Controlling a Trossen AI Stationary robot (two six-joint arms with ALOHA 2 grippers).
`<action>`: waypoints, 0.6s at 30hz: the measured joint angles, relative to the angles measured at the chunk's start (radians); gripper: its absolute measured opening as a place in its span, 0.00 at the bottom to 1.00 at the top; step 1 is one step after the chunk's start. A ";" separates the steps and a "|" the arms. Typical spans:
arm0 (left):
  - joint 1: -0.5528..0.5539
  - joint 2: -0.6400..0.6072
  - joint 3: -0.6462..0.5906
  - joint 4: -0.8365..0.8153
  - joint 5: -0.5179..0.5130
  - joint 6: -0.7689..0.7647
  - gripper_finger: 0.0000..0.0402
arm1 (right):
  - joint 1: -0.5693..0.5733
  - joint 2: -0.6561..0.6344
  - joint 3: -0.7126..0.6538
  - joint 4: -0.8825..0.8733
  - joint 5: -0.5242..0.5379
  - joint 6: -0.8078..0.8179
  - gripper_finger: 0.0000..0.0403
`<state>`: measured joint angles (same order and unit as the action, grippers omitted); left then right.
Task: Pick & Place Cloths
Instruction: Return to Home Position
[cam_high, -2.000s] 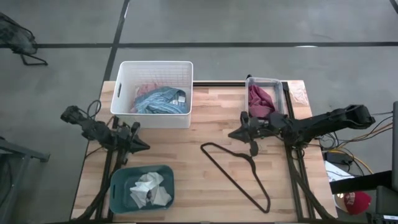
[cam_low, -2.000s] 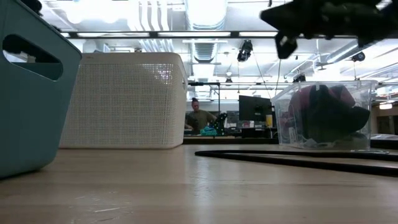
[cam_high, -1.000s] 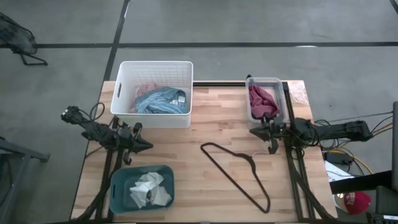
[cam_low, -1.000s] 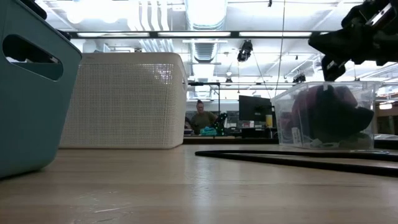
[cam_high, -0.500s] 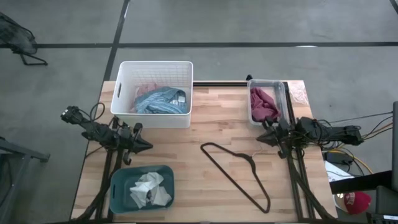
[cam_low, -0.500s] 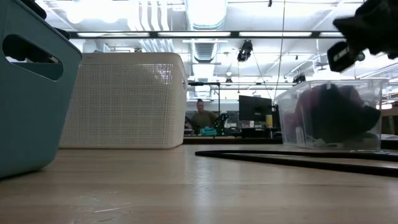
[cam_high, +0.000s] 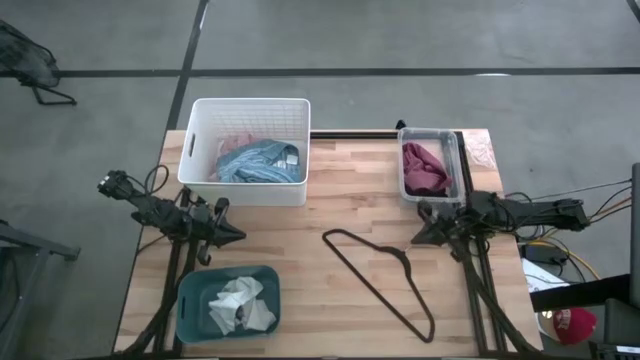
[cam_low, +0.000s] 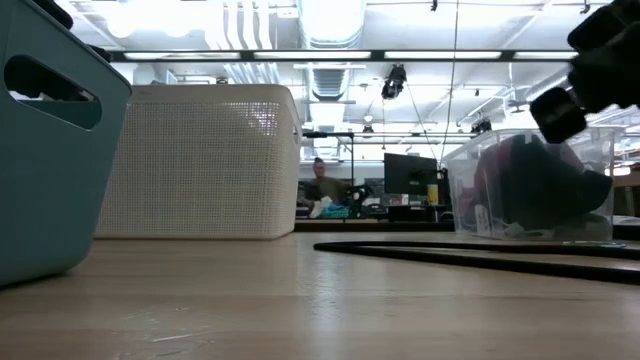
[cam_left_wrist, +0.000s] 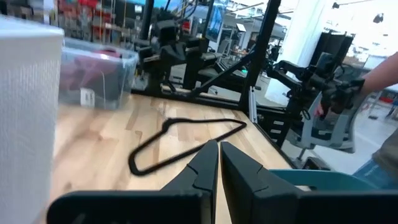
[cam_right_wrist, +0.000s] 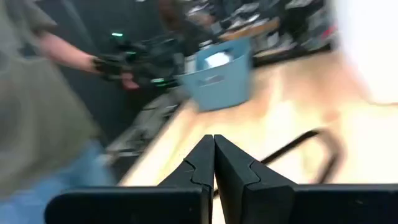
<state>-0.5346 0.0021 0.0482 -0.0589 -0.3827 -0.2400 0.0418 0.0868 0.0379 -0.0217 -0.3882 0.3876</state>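
Pointing across the table from its left side, the left pincer is clenched on nothing, its fingers pressed together. Just beside it sits a blue bin holding white and grey cloths. The black wire hanger lies flat on the wood ahead of it, and a white basket with a blue striped shirt and a pink piece stands near on its other side. The right pincer, likewise clenched and empty, reaches in over the table's right edge, the hanger's hook near its tip and a clear box with a maroon cloth just beside it. Farther off, in the room beyond the table, a person shows between the basket and the box.
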 joint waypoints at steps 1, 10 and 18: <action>0.000 0.000 -0.002 0.011 0.000 0.027 0.06 | 0.000 0.008 -0.002 0.011 0.042 -0.038 0.02; 0.000 -0.002 -0.005 0.028 0.028 0.098 0.06 | 0.000 0.020 -0.015 0.017 0.232 -0.136 0.02; 0.000 0.000 -0.002 0.007 0.028 0.081 0.06 | -0.001 0.019 -0.015 0.018 0.233 -0.141 0.02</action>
<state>-0.5346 0.0020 0.0460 -0.0521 -0.3546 -0.1589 0.0410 0.1059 0.0227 -0.0036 -0.1548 0.2470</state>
